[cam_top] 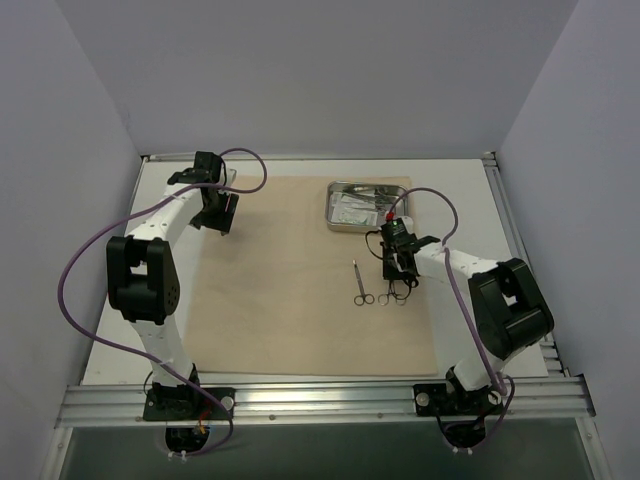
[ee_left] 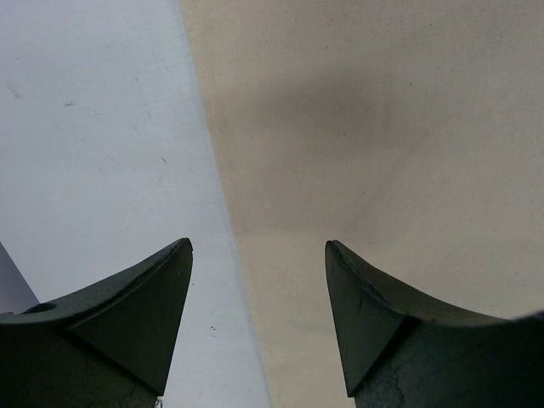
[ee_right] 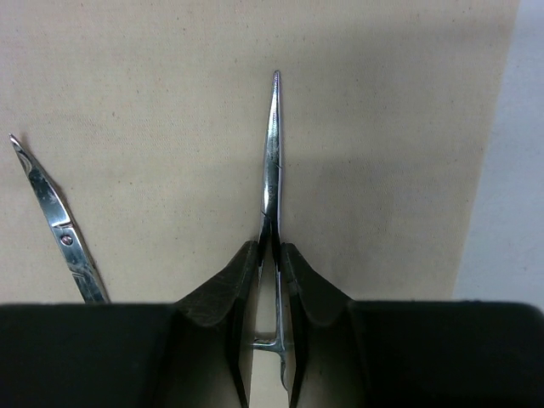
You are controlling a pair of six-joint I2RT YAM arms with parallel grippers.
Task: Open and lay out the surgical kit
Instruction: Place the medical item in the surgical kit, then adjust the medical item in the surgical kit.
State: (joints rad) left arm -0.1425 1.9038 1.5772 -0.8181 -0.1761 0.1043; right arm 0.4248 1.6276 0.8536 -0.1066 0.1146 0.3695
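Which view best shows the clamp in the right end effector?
Right wrist: the slim metal scissor-handled clamp runs up mid-frame, pinched in the right end effector. Top external shows it tiny, partly hidden under that end effector. Left wrist misses it.

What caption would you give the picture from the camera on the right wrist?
Jaws shut on a slim steel clamp over the beige cloth, a pair of scissors lying to its left.

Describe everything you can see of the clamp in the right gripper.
The clamp is slim, shiny steel, its two long blades closed together, tapering to a fine tip. It points straight away from the wrist over the beige cloth. The right gripper pinches it from both sides near the pivot; its shanks run back between the fingers. Whether it touches the cloth is unclear.
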